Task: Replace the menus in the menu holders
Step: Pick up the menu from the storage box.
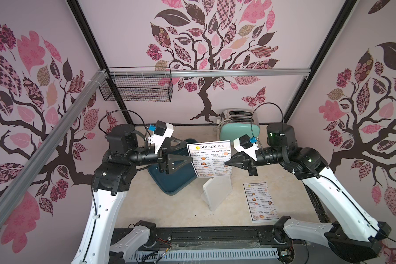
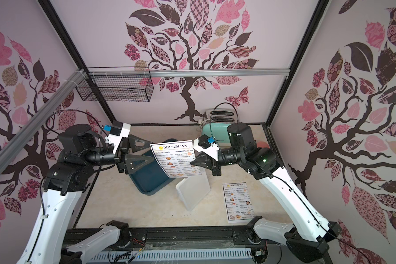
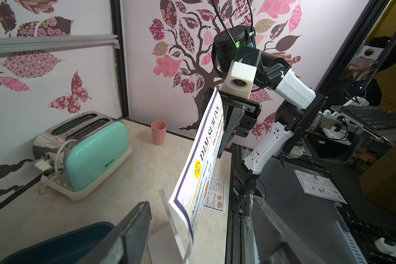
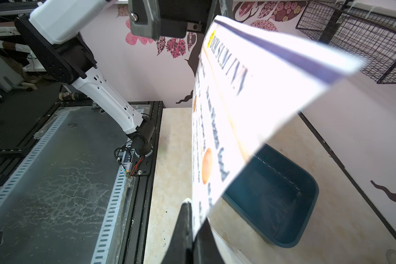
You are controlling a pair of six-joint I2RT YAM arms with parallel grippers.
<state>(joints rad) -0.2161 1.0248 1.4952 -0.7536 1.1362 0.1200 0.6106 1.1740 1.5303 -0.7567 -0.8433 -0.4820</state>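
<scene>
1. The menu is pinched at its right edge by the right end effector, whose jaws are pressed together on the paper. It is held upright just over the holder; whether the two touch cannot be told.
2. The left end effector is seen spread and empty, just beside the menu's left edge, above the tray.
3. A second menu is laid flat on the table, near the right arm's base.
4. The sheet is judged light, thin and floppy; a curl is shown at its lower corner in the left wrist view.
5. A pinch at both side edges is advised, so the sheet is kept taut.
6. The holder is judged light and slick, and could be nudged or tipped.
</scene>
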